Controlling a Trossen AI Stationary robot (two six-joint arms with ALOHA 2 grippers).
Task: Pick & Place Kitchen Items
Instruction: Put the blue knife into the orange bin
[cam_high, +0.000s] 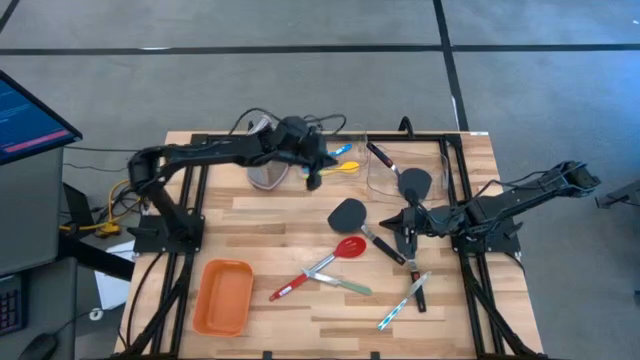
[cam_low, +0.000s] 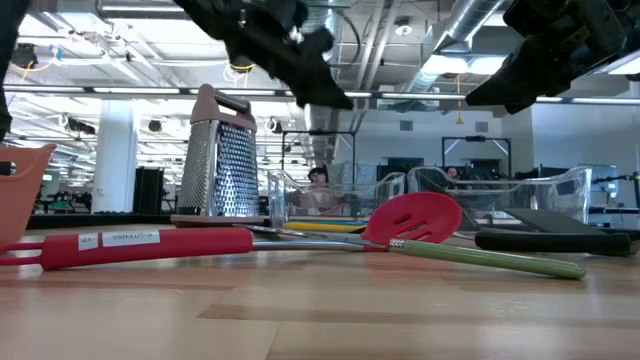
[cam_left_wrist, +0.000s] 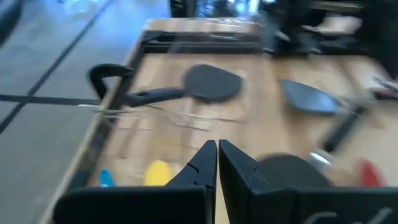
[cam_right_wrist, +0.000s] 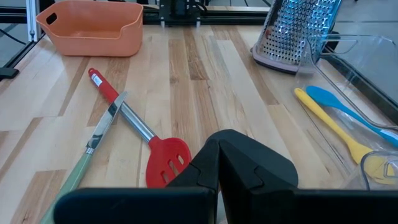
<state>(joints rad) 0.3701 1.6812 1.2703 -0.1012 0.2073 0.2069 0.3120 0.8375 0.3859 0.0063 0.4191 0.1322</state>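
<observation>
Hovering left pincer (cam_high: 313, 172) (yellow spoon (cam_high: 345, 168) beside)

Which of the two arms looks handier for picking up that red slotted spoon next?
The right gripper, I'd guess: it hangs just beside the red slotted spoon at mid-table, and its wrist view looks straight onto it. The left gripper is farther back, near the yellow spoon.

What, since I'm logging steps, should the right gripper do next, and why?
Probably open its fingers. The right gripper is shut and empty above the table, with the red spoon just ahead and the black spatula nearby; it must open before lowering onto either.
</observation>
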